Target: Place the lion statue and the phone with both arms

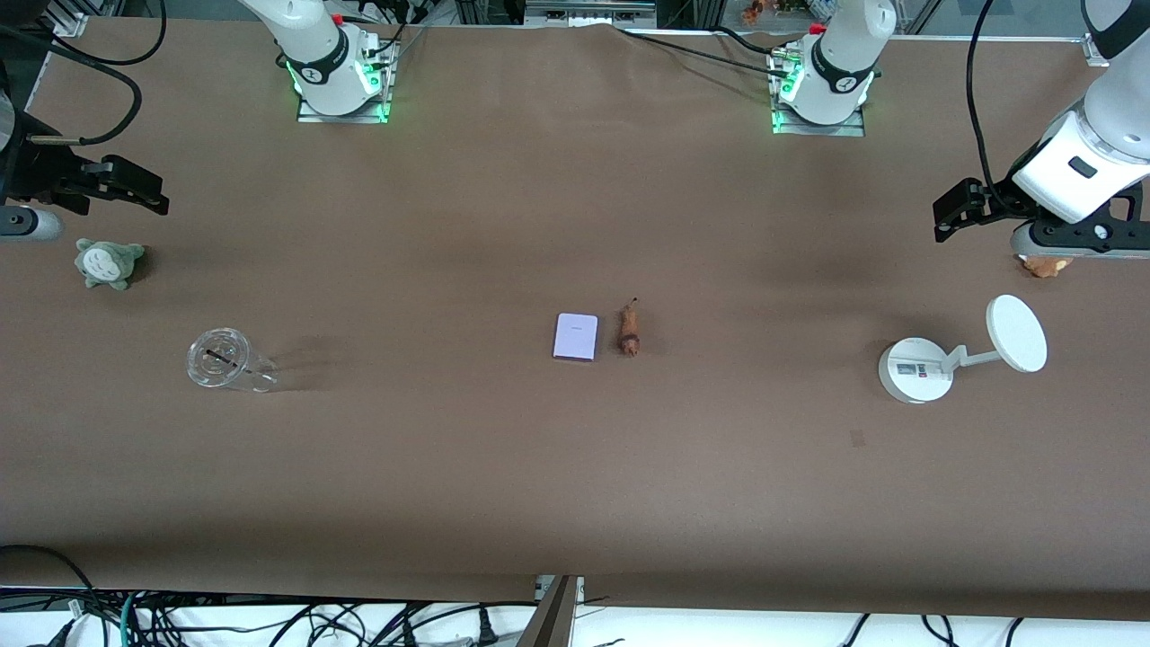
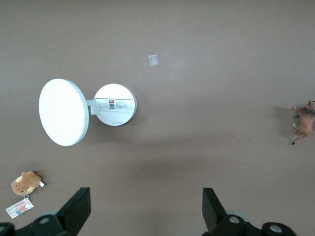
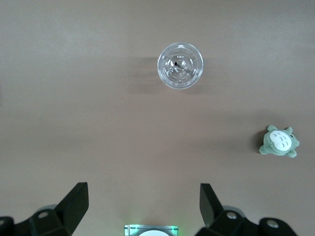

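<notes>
The phone (image 1: 576,336), a flat pale lavender slab, lies at the middle of the table. The lion statue (image 1: 630,330), small and reddish-brown, lies right beside it toward the left arm's end; it also shows at the edge of the left wrist view (image 2: 305,122). My left gripper (image 1: 954,211) is open and empty, up over the left arm's end of the table, apart from both. My right gripper (image 1: 139,190) is open and empty, up over the right arm's end. Both wrist views show empty gaps between the fingers: left gripper (image 2: 146,209), right gripper (image 3: 143,206).
A white round-based stand (image 1: 916,368) with a disc and a tan plush (image 1: 1046,265) sit near the left gripper. A clear cup (image 1: 225,361) and a grey-green plush (image 1: 109,261) sit near the right gripper. Open brown table surrounds the phone and lion.
</notes>
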Available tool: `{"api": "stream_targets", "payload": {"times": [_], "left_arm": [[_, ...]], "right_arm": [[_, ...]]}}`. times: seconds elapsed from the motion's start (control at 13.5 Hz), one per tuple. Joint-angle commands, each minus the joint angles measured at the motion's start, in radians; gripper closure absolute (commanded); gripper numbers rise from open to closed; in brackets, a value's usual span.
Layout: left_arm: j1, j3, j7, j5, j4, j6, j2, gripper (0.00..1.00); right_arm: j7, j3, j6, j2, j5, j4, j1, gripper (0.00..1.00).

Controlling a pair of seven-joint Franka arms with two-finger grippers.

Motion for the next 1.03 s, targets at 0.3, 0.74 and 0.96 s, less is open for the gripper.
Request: {"api": "stream_targets", "payload": {"times": [0.3,0.74,0.96], "left_arm": [[0.002,-0.002,0.012,-0.013,0.014,-0.02,-0.004,0.0],[0.002,-0.007,0.017,-0.012,0.014,-0.021,0.006,0.0],[0.0,-0.009,0.012,-0.023,0.012,-0.075,0.042,0.0]], "right_arm": [[0.012,0.003,-0.013,0.008,0.023,0.019,-0.011,0.0],[0.012,0.003,-0.006,0.008,0.023,0.019,-0.011,0.0],[-0.003,0.003,-0.003,0.02,0.02,0.02,-0.011,0.0]]}}
